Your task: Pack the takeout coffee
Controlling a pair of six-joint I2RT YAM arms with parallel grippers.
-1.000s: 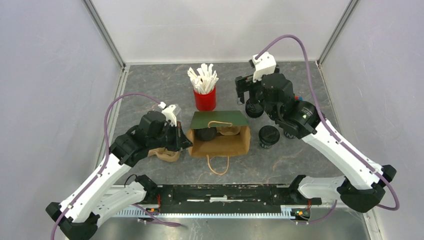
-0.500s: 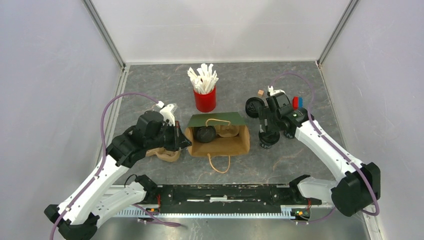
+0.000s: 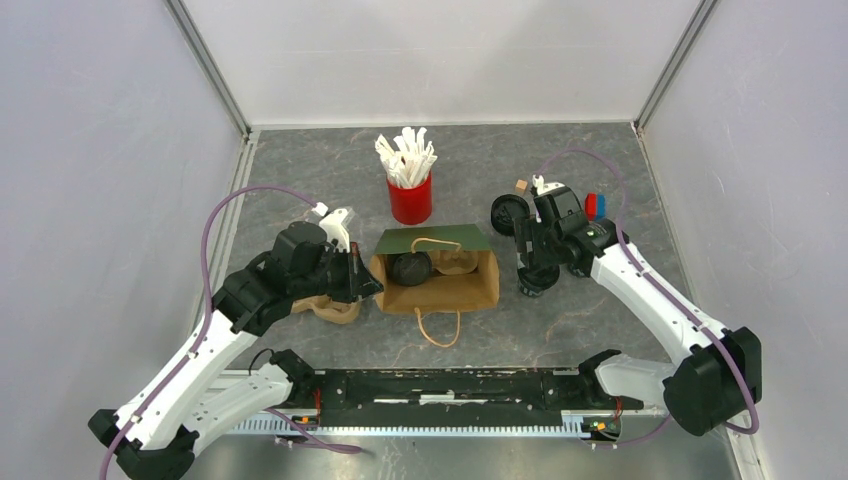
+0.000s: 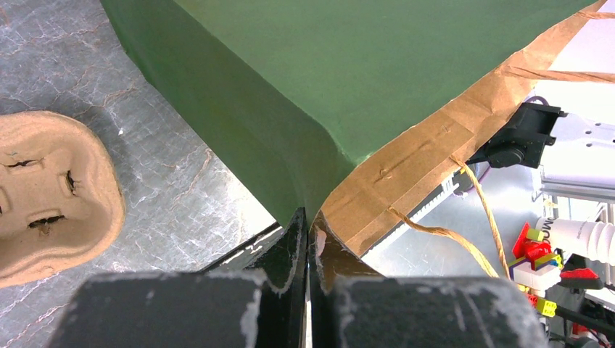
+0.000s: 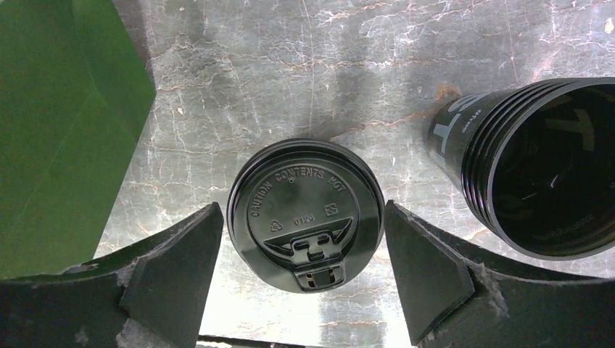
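Nearest the arm bases, just left of the green paper bag point(image 3: 445, 285): cardboard cup carrier point(image 3: 335, 308) on the table, untouched. Left gripper point(image 4: 308, 226) at the bag's left mouth corner, jaws pinched tight on the paper edge; judged to be propping the mouth open and keeping the bag from sliding while it is loaded. The bag lies on its side with the brown inside showing. A dark round thing point(image 3: 410, 268) sits within, likely a cup, not sure. Just right of the bag: the takeout coffee point(image 5: 306, 214), lid on, upright on the table. Right gripper point(image 3: 535, 268) is down over it, jaws wide, one finger on each side of the lid and close to it, no squeeze seen; judged lined up for a grasp. Beyond, right of the bag: a stack of open black cups point(image 5: 537, 167), no lids. Farthest, behind the bag: red cup of white sticks point(image 3: 410, 195).
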